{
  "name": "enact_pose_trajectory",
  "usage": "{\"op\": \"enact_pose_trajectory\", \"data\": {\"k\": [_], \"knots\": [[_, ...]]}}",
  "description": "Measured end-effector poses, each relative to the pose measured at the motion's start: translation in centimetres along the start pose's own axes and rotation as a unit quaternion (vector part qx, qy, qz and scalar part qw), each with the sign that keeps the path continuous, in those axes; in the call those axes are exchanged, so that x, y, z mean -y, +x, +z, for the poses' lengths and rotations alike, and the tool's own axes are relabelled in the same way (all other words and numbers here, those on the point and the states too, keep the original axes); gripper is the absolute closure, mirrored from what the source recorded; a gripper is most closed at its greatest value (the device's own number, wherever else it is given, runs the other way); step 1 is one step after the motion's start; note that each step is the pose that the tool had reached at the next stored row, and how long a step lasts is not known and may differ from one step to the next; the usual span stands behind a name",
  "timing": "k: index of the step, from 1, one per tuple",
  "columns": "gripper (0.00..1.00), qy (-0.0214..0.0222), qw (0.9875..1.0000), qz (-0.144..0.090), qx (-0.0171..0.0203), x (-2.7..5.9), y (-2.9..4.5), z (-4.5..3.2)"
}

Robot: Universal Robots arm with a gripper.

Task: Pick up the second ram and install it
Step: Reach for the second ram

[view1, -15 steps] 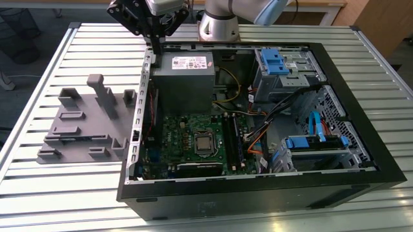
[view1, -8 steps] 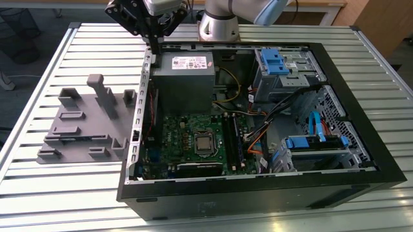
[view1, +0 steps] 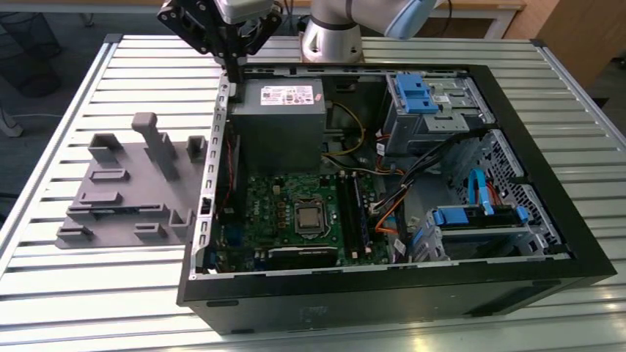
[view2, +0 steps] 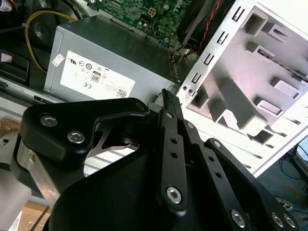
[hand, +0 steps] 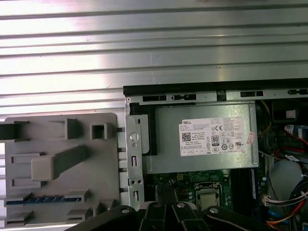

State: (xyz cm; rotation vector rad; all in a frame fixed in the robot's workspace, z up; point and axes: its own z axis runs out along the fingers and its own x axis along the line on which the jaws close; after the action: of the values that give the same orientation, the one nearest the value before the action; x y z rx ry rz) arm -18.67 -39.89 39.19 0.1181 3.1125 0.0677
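The second ram (hand: 41,198) lies edge-on in a slot of the grey fixture (hand: 103,163), seen as a thin blue-green strip in the first wrist view. In the exterior view my gripper (view1: 234,82) hangs above the back corner of the open computer case (view1: 509,271), over the case wall between the fixture (view1: 117,191) and the power supply (view1: 278,110). Its black fingers (view2: 168,139) taper together to one tip, shut, with nothing between them. The black memory slots (view1: 347,213) run along the green motherboard (view1: 264,198), beside the processor socket.
The case stands on a ribbed metal table (view1: 78,293), with the fixture at the exterior view's left of it. Cables (view1: 391,213), blue drive brackets (view1: 415,92) and a drive cage (view1: 470,220) crowd the case's other half. The arm's base (view1: 330,40) stands behind the case.
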Motion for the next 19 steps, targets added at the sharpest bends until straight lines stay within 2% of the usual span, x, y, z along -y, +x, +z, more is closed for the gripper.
{"op": "enact_pose_trajectory", "data": {"k": [19], "knots": [[0.89,0.0000,1.0000,0.000,0.0000,0.05,0.68,0.03]]}}
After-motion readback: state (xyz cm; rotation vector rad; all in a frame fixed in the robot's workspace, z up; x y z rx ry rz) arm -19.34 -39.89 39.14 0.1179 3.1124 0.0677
